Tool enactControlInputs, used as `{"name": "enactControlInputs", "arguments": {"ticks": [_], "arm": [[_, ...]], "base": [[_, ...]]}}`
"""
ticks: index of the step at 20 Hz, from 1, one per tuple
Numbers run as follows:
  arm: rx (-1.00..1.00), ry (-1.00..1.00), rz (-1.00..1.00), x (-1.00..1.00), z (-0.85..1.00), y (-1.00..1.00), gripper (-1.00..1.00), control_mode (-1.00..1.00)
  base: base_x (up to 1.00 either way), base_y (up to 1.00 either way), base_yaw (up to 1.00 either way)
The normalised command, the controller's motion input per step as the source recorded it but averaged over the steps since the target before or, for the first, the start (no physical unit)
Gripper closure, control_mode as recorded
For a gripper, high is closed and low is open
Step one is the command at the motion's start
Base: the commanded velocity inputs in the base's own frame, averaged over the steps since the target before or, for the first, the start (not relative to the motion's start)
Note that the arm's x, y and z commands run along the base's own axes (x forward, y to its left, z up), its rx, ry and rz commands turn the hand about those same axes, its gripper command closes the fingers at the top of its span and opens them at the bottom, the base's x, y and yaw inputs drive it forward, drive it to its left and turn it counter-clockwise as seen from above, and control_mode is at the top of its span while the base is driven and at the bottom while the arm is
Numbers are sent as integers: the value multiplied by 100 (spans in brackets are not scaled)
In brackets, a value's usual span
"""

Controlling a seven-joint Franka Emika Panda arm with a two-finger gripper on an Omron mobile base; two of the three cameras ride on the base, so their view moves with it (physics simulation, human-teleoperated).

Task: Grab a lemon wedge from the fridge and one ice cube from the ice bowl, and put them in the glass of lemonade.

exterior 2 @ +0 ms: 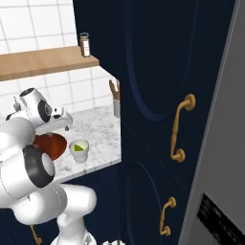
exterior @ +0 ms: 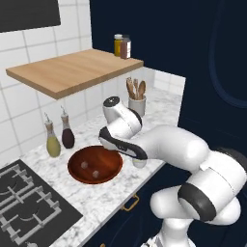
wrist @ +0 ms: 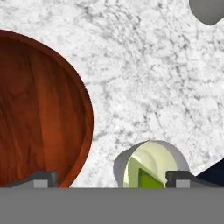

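Left base view. The arm reached out over the marble table, its hand above the spot where the ice bowl met the glass of lemonade; the glass was mostly hidden under the wrist. The ice bowl sat near the table's front edge with two pale ice cubes in its hollow. Oil bottles stood behind it against the tiles, and a pot of wooden spoons further back. Risk, as a judgement: the hand hung low and close over the glass, so a careless sideways swing toward the bowl could clip the tumbler and tip it off the nearby edge.

Right base view. The glass of lemonade stood upright just beside the ice bowl, yellow-green showing inside. The fridge showed as a grey slab at the right, well apart from the table. A darker green wedge-like shape could be seen in the glass here.

Hand view. The end effector stood with its jaws spread wide and nothing between them. The glass of lemonade lay directly below, nearer the right-hand tip, a green wedge-like shape visible in it. The ice bowl lay to the left, its rim close to the left tip. Risk, as a judgement: a descent toward a cube could strike the bowl rim and shove it.
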Motion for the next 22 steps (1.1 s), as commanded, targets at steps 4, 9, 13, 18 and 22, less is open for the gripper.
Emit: {"name": "enactControlInputs", "arguments": {"ticks": [4,9,13,18,22], "arm": [[10,10,12,-14,-18,99,-100,-100],[18,18,6,0,-45,80,-100,-100],[5,19,7,0,-68,46,-100,-100],[2,9,7,-7,-42,28,-100,-100],[0,6,5,-1,-30,13,-100,-100]], "base": [[0,0,0],[0,0,0],[0,0,0],[0,0,0],[0,0,0]]}}
